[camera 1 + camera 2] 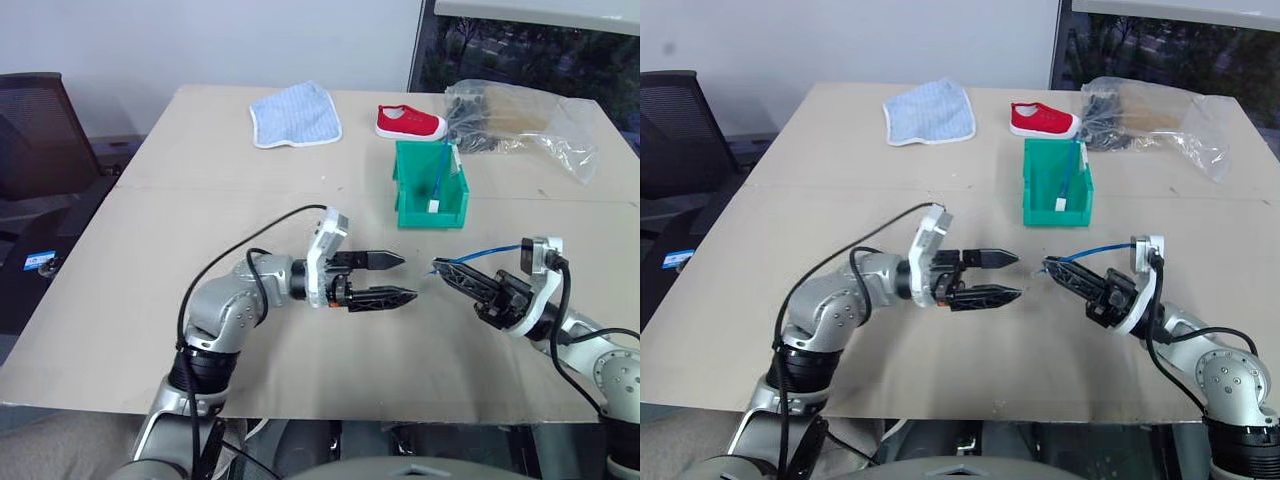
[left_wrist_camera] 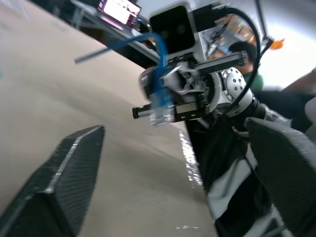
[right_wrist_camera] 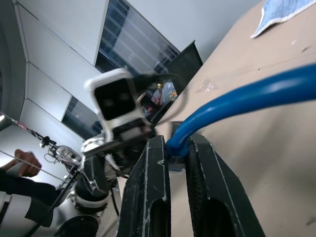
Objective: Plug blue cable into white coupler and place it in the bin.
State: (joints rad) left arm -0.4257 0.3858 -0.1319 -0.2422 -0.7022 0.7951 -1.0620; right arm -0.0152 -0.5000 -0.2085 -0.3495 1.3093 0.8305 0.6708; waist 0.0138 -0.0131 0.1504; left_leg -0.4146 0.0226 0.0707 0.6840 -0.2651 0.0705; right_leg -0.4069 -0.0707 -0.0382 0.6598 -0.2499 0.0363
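The right gripper (image 1: 440, 266) held the blue cable (image 1: 487, 254) in closed jaws above the surface (image 1: 150, 270) — the left gripper (image 1: 403, 278) faced it, jaws spread wide and empty.

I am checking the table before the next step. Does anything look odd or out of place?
Yes: a red shoe lies beside the plastic bag, unrelated to cabling. The bin already holds a cable with a white coupler, while the right gripper grips another blue cable.
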